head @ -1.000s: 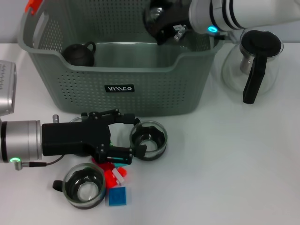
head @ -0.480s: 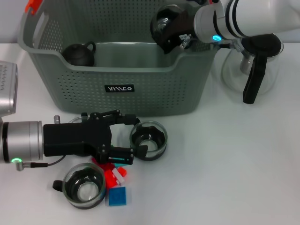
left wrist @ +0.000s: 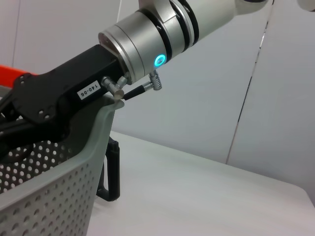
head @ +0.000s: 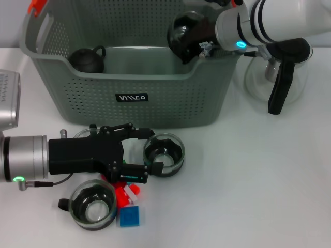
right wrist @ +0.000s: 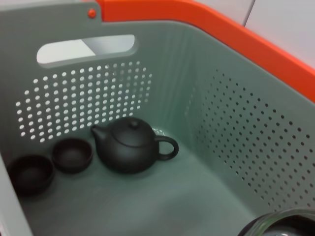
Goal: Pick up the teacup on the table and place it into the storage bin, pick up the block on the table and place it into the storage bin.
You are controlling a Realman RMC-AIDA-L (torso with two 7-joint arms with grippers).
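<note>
Right hand (head: 187,37) — glass teacup (head: 182,32) tilted, over storage bin (head: 155,88)

table (head: 248,181): white | storage bin (head: 129,98) | three glass teacups (head: 164,153) | blocks (head: 129,216) | glass pot (head: 279,72)

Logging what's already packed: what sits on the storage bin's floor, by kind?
Dark teapot: 1
Small dark cups: 2
Total: 3
Not counted: glass teacup in the right claw, above the bin.

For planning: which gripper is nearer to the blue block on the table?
Left. The left gripper lies near the blue block on the table; the right gripper is over the storage bin.
</note>
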